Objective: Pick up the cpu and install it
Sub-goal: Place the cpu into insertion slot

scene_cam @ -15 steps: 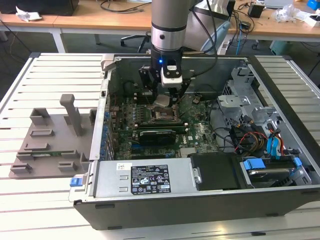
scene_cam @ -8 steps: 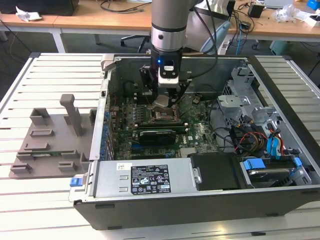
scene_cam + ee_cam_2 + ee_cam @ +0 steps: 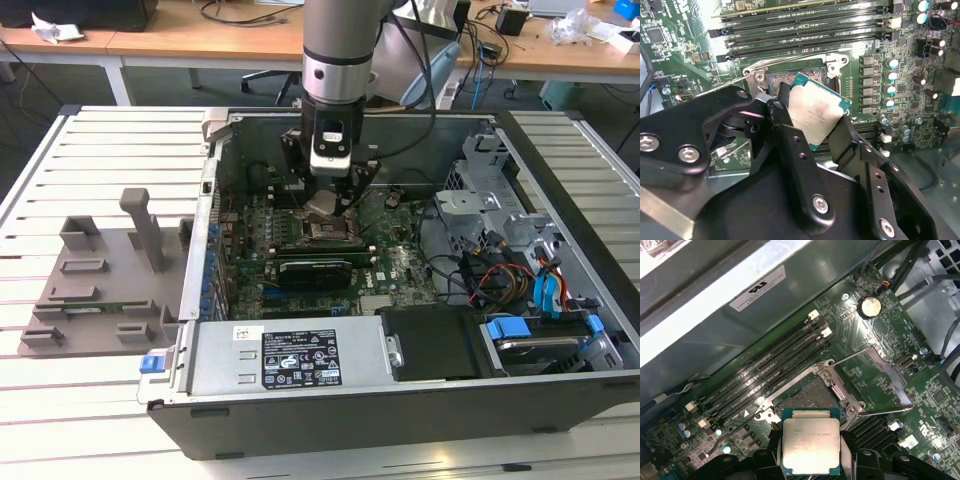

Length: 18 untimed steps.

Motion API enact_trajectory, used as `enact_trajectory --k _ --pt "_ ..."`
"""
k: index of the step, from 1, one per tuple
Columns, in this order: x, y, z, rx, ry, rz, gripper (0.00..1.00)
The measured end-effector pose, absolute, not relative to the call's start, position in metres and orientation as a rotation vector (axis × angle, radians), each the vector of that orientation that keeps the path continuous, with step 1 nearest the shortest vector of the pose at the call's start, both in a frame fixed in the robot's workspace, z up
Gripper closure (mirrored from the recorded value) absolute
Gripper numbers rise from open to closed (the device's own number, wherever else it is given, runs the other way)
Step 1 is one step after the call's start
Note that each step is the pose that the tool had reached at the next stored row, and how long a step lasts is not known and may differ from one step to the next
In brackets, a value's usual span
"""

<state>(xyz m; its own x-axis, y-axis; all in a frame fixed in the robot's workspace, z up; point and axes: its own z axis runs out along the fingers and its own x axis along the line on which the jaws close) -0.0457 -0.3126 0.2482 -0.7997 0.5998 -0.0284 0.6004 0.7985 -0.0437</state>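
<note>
1. Between the fingers, exterior view: cpu (image 3: 322,203) pinched by gripper (image 3: 326,207), just above socket (image 3: 325,232) inside pc case (image 3: 400,425).
2. Second wrist view: 2 fingers (image 3: 790,140) clamp cpu (image 3: 817,112) on opp. edges. Chip looks tilted, socket (image 3: 782,80) just beyond the tips.
3. First wrist view: 1 cpu (image 3: 811,440), 1 open socket (image 3: 805,397), 1 raised load plate (image 3: 872,377), 1 coin cell (image 3: 870,306).
4. Judged: pick-up done, install step in hand, chip not yet seated. Seating calls for levelling chip & squaring it to socket.
</note>
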Motion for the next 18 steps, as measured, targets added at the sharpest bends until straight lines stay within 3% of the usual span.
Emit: enact_trajectory --k 18 --pt "-0.0457 -0.3126 0.2469 1.227 2.881 -0.081 0.45"
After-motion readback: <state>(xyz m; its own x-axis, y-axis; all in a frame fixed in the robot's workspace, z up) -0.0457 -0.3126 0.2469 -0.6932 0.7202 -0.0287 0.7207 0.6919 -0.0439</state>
